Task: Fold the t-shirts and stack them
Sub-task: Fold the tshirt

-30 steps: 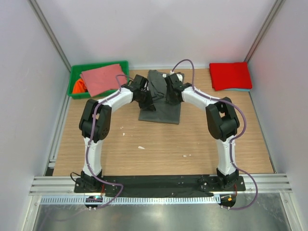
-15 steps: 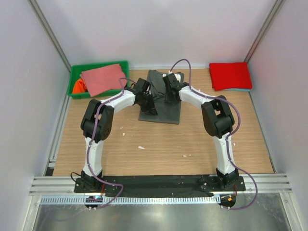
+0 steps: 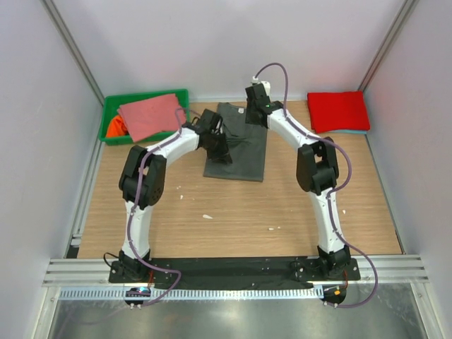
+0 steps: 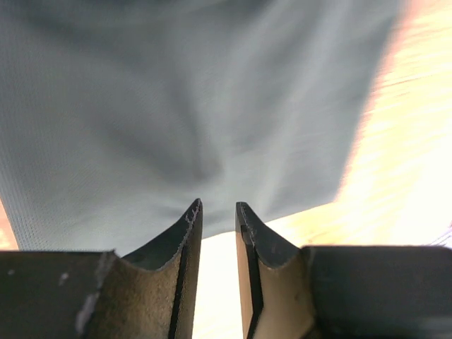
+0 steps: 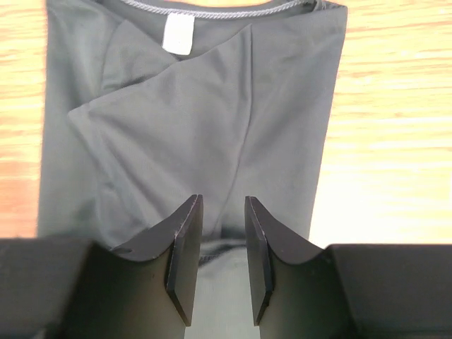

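Enclosure: pale walls (image 3: 233, 49) stood on three sides of a wooden tabletop (image 3: 233, 212).
Arms: the left arm (image 3: 141, 176) and the right arm (image 3: 318, 169) both arched in toward the far middle of the tabletop.
Dark grey t-shirt (image 3: 244, 159): it lay at the far middle of the tabletop, partly folded into a tall panel. Its collar was toward the far wall and one flap was turned diagonally across the front.
Green plastic bin (image 3: 134, 97): it sat in the far left corner.
Salmon-pink t-shirt (image 3: 147, 114): it lay spread over the top of the bin.
Red t-shirt (image 3: 337, 110): it was folded square in the far right corner, well apart from the grey one.
Orange t-shirt (image 3: 116, 127): it was bunched in the bin's left end, under the pink one.
Light-blue t-shirt (image 3: 353, 131): only a thin strip showed under the red one's near edge.
Neck label (image 5: 178, 34): small and white, it sat just inside the grey collar.
Left gripper (image 4: 218, 205): it was low by the grey shirt's near hem. The jaws stood a narrow gap apart and released, with bare tabletop showing between them.
Right gripper (image 5: 222, 199): it was raised above the grey shirt. The jaws stood slightly apart and gripped nothing.
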Controlling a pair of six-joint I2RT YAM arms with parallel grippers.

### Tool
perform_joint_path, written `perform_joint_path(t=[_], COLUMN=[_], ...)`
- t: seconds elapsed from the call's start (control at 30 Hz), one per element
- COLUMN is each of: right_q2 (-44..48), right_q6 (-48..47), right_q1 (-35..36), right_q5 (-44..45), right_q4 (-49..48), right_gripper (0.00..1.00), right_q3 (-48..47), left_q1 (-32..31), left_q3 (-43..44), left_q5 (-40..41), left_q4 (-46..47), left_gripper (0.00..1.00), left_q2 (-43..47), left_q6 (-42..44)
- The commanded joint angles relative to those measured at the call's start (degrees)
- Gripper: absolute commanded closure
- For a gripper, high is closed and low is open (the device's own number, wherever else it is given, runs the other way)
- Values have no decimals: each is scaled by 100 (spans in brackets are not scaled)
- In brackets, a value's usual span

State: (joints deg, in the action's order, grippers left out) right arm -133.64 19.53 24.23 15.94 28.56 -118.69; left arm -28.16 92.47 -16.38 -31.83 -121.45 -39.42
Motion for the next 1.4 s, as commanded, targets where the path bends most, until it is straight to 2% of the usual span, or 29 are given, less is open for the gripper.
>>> perform_joint_path(t=[0.0,0.1,0.2,0.47,0.7,1.07,1.37], right_q2=[716,1112,1462,1816,1903,1921,1737], right_q6=[-117,-63,-19,200,227,262,367], right_q1=[64,64,65,64,64,64,56], right_q5=[-143,-415,-566,-935,-953,-883,-856], right_q4=[37,-86,-157,-544,-553,-465,-412], right_gripper=[63,63,63,65,65,65,64], right_q3=[317,933,1504,2385,2491,2421,2334], left_q1=[100,249,355,355,373,435,504], left_q3=[859,1273,1589,1441,1704,2741,3058], left_q5=[-83,-364,-804,-779,-498,-225,-444], left_q4=[-7,-7,-104,-95,-165,-332,54], left_gripper=[73,74,80,83,81,81,80], left_q2=[210,-185,-590,-678,-985,-1742,-1953], left_q6=[303,373,409,505,707,1155,1121])
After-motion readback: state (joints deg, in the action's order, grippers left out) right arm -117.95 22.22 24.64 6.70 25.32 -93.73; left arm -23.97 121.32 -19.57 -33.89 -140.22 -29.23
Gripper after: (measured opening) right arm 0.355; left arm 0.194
